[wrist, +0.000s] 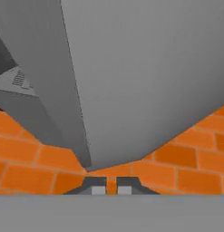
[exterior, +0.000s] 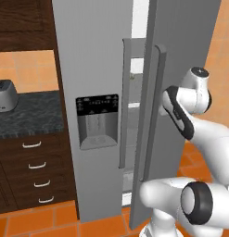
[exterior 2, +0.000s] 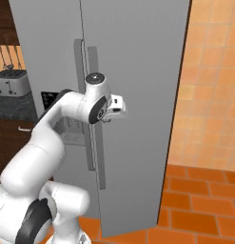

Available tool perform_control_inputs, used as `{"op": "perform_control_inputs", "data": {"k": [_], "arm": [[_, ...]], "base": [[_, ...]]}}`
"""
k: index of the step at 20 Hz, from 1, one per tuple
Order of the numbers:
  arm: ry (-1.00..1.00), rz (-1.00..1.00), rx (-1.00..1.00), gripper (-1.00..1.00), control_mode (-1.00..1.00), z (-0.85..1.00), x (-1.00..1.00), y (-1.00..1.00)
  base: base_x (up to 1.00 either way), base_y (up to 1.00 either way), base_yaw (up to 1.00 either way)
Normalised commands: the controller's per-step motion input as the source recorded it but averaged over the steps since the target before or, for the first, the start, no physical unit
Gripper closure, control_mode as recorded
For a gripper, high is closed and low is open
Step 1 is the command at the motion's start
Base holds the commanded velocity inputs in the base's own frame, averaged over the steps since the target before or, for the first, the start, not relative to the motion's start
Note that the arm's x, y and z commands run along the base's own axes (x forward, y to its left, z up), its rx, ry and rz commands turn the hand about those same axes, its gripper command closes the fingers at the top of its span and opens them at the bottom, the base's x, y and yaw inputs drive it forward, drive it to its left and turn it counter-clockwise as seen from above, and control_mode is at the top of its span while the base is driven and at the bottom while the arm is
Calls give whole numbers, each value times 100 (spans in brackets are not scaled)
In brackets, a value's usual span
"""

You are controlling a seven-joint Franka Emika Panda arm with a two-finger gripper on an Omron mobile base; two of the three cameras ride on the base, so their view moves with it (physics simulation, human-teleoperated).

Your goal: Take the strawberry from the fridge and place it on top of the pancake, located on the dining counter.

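Pressed together and pinching nothing, the pincer (wrist: 111,186) points down past the bottom edge of the fridge's right door (wrist: 145,77) toward the orange tiled floor (wrist: 36,158). In the right base view the pincer (exterior 2: 120,106) sits against the outer face of that door, just beside its vertical handle (exterior 2: 96,119), not wrapped round it.

From the left base view the right door (exterior: 155,106) stands partly swung out, with a narrow gap between it and the left door carrying the black dispenser panel (exterior: 97,119). Grey shelves (exterior: 134,104) show through the gap. The strawberry cannot be made out in there; it is presumably on a shelf hidden by the doors.

The step in hand looks like opening the fridge wide enough to reach in. To do it well, the arm should push or hook near the door's free edge and follow the hinge's arc rather than a straight line, keeping the elbow clear of the left door. Only once the shelves are plainly exposed should the pincer spread and go in.

A toaster (exterior: 4,95) sits on the dark granite desk (exterior: 28,115) to the left.
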Motion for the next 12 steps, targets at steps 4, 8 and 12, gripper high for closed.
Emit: {"op": "perform_control_inputs", "data": {"k": [4,8,12], "arm": [[-11,0,-34,-100,-100,16,-61,100],[-8,0,-51,-100,-100,22,-13,100],[-15,0,-46,-100,-100,19,0,92]], "base": [[0,0,0],[0,0,0],[0,0,0]]}}
